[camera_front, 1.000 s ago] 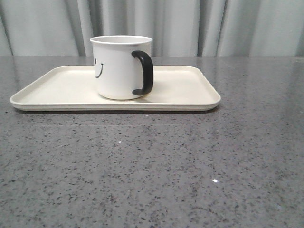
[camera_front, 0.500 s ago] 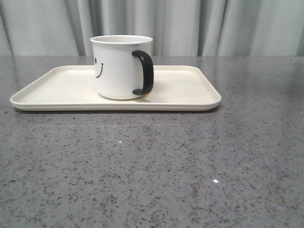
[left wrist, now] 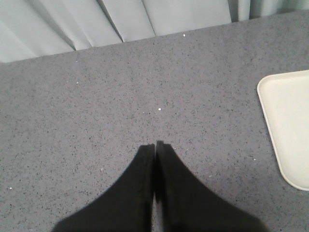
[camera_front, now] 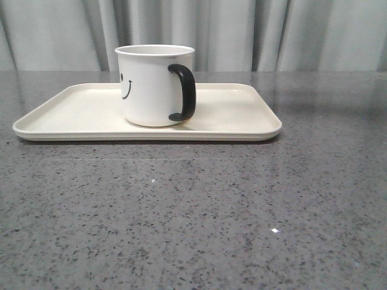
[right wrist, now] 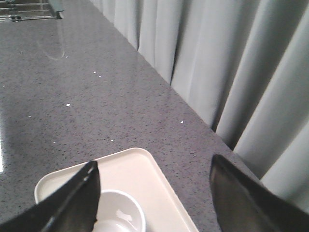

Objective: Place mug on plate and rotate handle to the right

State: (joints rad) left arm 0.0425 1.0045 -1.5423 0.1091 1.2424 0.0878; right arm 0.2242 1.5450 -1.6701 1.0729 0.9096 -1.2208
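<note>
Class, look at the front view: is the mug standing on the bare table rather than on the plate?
No, the mug stands upright on the plate.

The counter (camera_front: 199, 217) looks like grey speckled stone, smooth and polished, with small bright glints and a soft reflection of the plate. The plate (camera_front: 72, 118) has a cream, matt to slightly satin surface, maybe plastic; I cannot tell for sure. The mug (camera_front: 148, 90) looks like white glazed ceramic with a gentle shine. Its handle (camera_front: 186, 90) is glossy black. Behind hangs a curtain (camera_front: 254, 33) of pale grey cloth, matt, in soft folds.
</note>
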